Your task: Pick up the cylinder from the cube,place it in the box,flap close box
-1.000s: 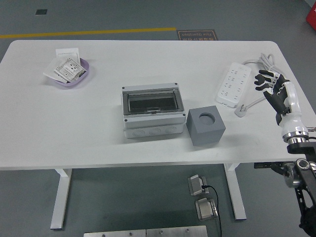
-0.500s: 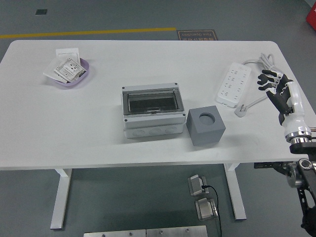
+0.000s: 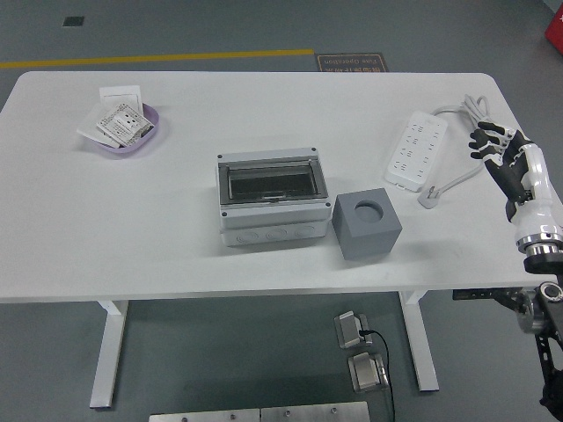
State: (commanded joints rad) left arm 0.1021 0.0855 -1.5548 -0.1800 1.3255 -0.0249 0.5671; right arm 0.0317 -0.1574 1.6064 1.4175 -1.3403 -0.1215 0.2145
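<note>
From the head view, the right hand [image 3: 503, 155] hangs over the desk's [image 3: 176, 229] right edge with its fingers loosely spread and holding nothing; over the last second it has drifted outward to the right and slightly back, away from the power strip [image 3: 416, 149] and further from the work in the middle. The left hand is not in view. At the centre of the desk the box [image 3: 271, 195] sits with its clear flap lying down over the opening, so it reads as closed, and something small and dark shows dimly through the window, though I cannot tell what it is. Just to its right and slightly nearer stands the grey cube [image 3: 367, 222], whose round socket on top looks empty: no cylinder stands up out of it. The cylinder itself cannot be picked out with certainty anywhere; it may be the dark shape inside the box. A purple dish [image 3: 149, 132] of small packets rests at the far left, untouched. Nothing on the desk has shifted between the frames, only the hand. Judged from the empty socket, the lowered flap and the retreating hand, the task looks finished or nearly so, with the arm pulling back towards rest.
</note>
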